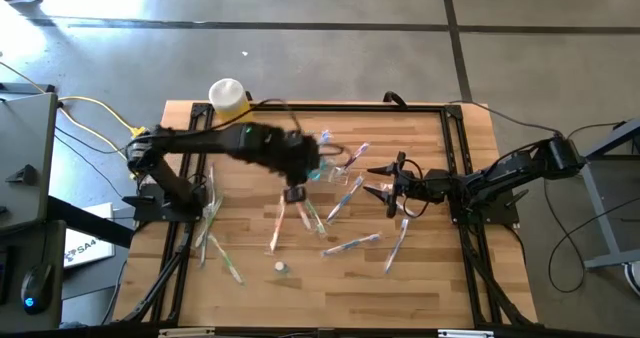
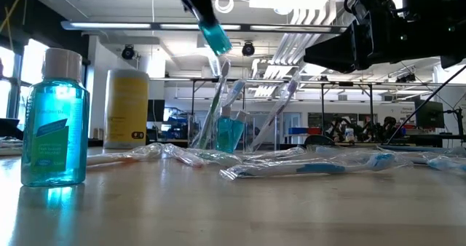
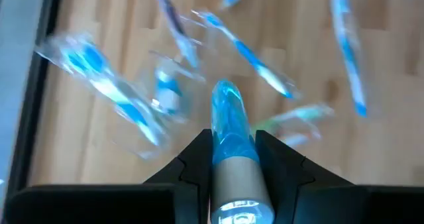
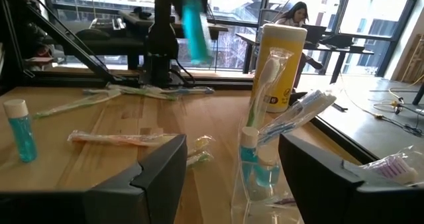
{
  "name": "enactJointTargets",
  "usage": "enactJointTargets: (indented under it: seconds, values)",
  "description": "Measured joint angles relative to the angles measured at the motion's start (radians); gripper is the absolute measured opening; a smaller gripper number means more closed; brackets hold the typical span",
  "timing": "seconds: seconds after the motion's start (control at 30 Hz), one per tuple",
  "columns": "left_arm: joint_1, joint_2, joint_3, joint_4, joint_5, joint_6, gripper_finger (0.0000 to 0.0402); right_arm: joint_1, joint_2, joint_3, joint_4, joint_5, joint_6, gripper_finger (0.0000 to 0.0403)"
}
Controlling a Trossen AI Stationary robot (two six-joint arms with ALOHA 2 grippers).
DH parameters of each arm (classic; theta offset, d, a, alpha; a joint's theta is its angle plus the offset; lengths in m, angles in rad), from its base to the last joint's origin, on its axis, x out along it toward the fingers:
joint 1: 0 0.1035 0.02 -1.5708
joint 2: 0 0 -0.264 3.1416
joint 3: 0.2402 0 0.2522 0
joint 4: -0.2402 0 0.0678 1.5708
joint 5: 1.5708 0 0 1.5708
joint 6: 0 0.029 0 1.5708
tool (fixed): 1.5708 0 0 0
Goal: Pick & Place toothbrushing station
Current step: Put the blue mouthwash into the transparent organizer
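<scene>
Wood-slat bench (image 1: 420, 278), wrapped toothbrushes (image 1: 352, 245) scattered mid-frame; concrete floor around. Left gripper (image 3: 232, 148) clamps a blue bottle (image 3: 230, 121), right gripper (image 1: 385, 184) wide, empty.

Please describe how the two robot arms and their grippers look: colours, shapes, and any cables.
Both arms are black, built of jointed segments. The left arm carries a small green light near its wrist. The right arm has dark cables trailing behind it. The left gripper and the right gripper each have two wedge-shaped matte black fingers.
</scene>
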Motion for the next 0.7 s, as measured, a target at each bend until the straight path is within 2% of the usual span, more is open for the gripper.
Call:
enactJointTargets:
  seconds: [0.17,0.33,0.43,0.7]
  values:
    - [0.089,0.125,0.046,0.017,0.049,0.083,0.0084,0.000,0.000,0.000,-0.022,0.000,0.000,0.0231]
    - [0.112,0.231,0.108,-0.019,0.103,0.125,0.0084,-0.001,0.000,0.000,-0.048,0.004,-0.008,0.0231]
    - [0.113,0.255,0.124,-0.013,0.134,0.154,0.0084,-0.003,0.000,0.000,-0.056,0.003,-0.009,0.0231]
    - [0.113,0.267,0.136,0.037,0.135,0.173,0.0084,-0.003,0.000,0.000,-0.069,0.004,-0.031,0.0231]
